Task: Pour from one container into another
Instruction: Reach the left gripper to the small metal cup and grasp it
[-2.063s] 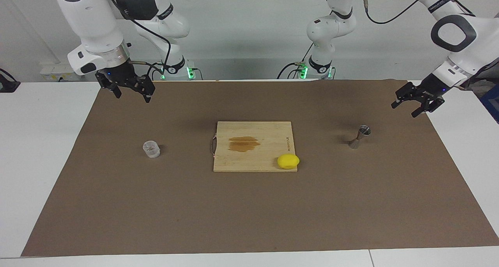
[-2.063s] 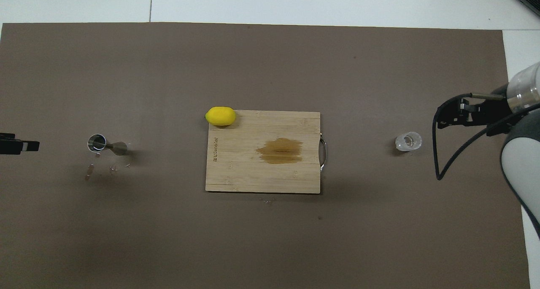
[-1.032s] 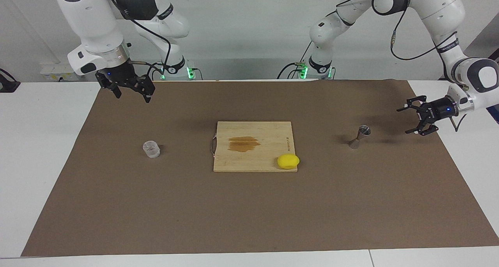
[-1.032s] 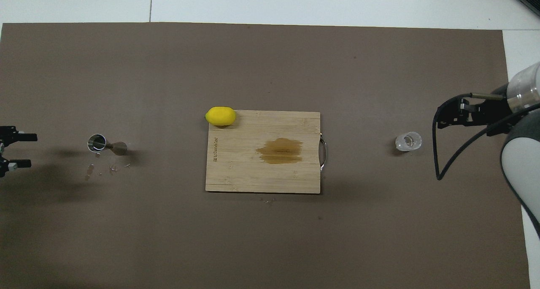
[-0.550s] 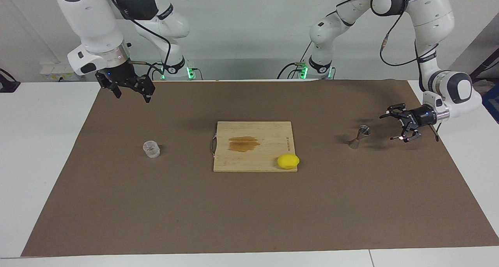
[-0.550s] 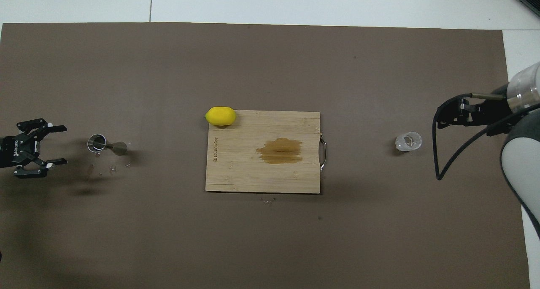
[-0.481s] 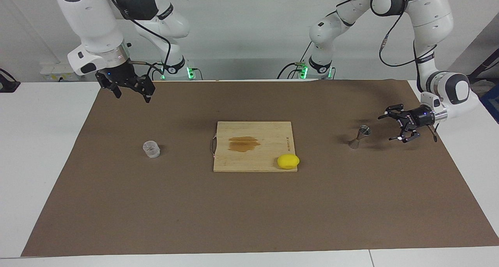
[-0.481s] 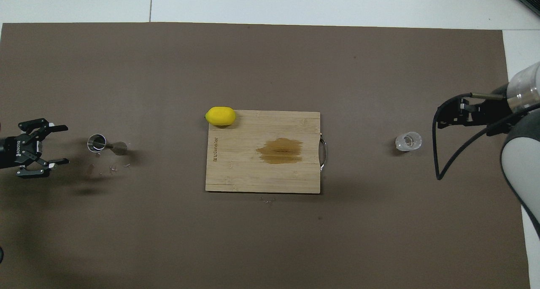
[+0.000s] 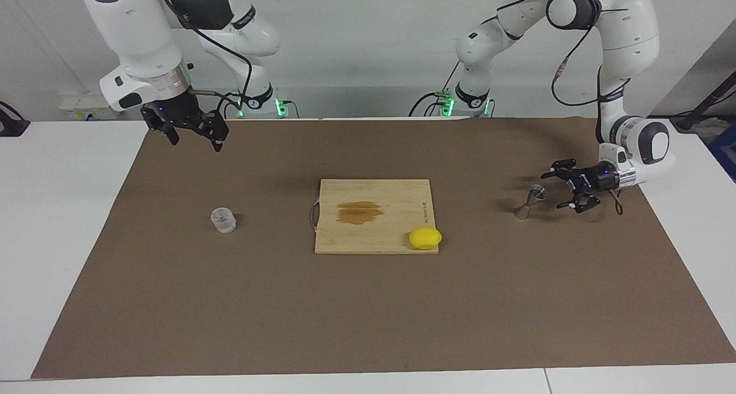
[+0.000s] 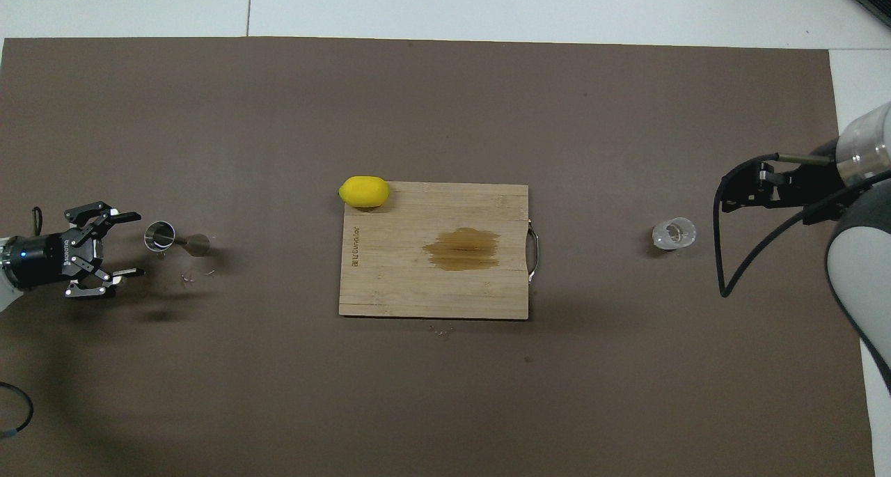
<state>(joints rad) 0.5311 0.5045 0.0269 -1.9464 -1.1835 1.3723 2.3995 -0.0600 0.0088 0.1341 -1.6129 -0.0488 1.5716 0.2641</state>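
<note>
The small clear glass cup [image 9: 223,220] stands on the brown mat [image 9: 368,302] toward the right arm's end, well apart from the silver hourglass-shaped metal jigger [image 9: 529,202] at the left arm's end. The left gripper [image 9: 562,187] lies low and sideways just beside the jigger, fingers spread, likely lined up to take its narrow waist. The right gripper [image 9: 193,136] waits raised over the mat, fingers apart. Between the vessels sits a wooden cutting board [image 9: 374,215] with a yellow lemon [image 9: 425,238].

the left gripper [image 9: 558,187], fingers spread, has dropped low and slid in just beside the jigger [image 9: 530,202].
</note>
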